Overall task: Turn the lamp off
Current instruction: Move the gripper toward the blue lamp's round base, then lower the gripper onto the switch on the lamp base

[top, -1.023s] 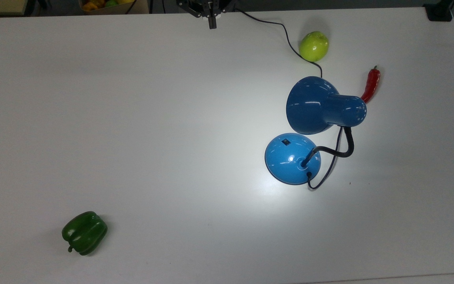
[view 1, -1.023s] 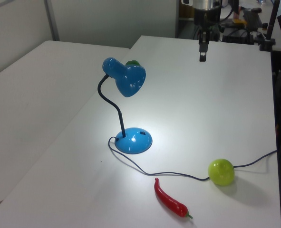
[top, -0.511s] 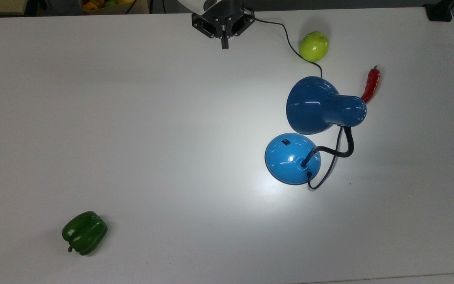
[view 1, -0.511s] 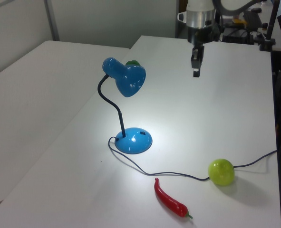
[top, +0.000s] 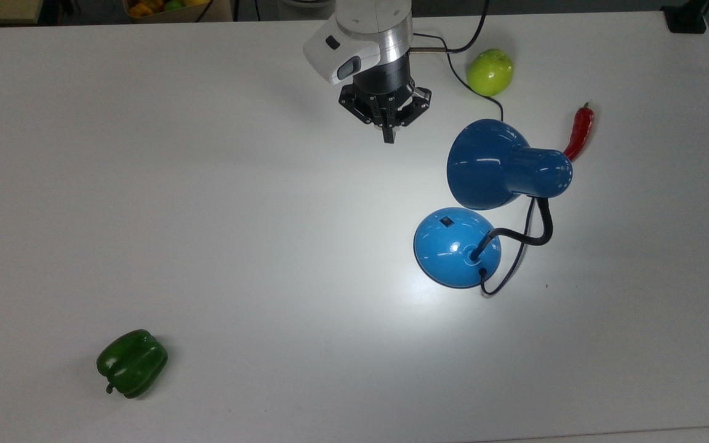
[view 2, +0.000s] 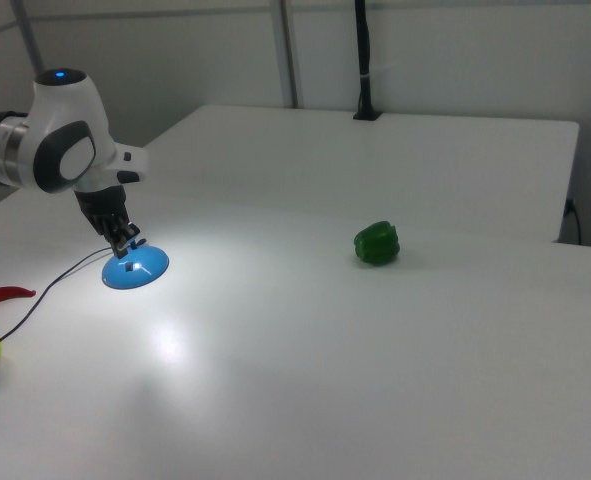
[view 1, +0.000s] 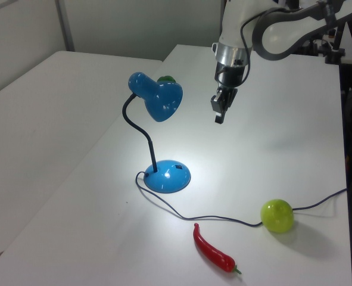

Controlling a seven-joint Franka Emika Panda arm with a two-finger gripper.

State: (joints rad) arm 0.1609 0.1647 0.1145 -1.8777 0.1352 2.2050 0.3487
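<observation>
The white tabletop (top: pixel 219 203) spreads wide, with its far edge along the top view's top and a long bare stretch across the top view's left and middle. The arm (top: pixel 370 37) reaches in from that far edge, and its gripper (top: pixel 388 136) hangs above the surface with the fingers (view 1: pixel 220 114) pressed close together, holding nothing.

The lamp (top: pixel 496 184) stands toward the top view's right, well in from every edge. Its shade (top: pixel 484 163) faces the bare middle and throws a bright pool of light on the surface (so it is lit). The round base (top: pixel 456 246) carries a small black switch (top: pixel 447 222) on the side nearer the gripper, and open tabletop lies between the two. Its cord (view 1: pixel 223 218) runs off past the green apple (top: pixel 489 71), touching or passing just beside it.

A green bell pepper (top: pixel 132 362) sits well apart, near the top view's lower left. A red chilli (top: pixel 579 132) lies just beyond the shade, toward the top view's right edge.
</observation>
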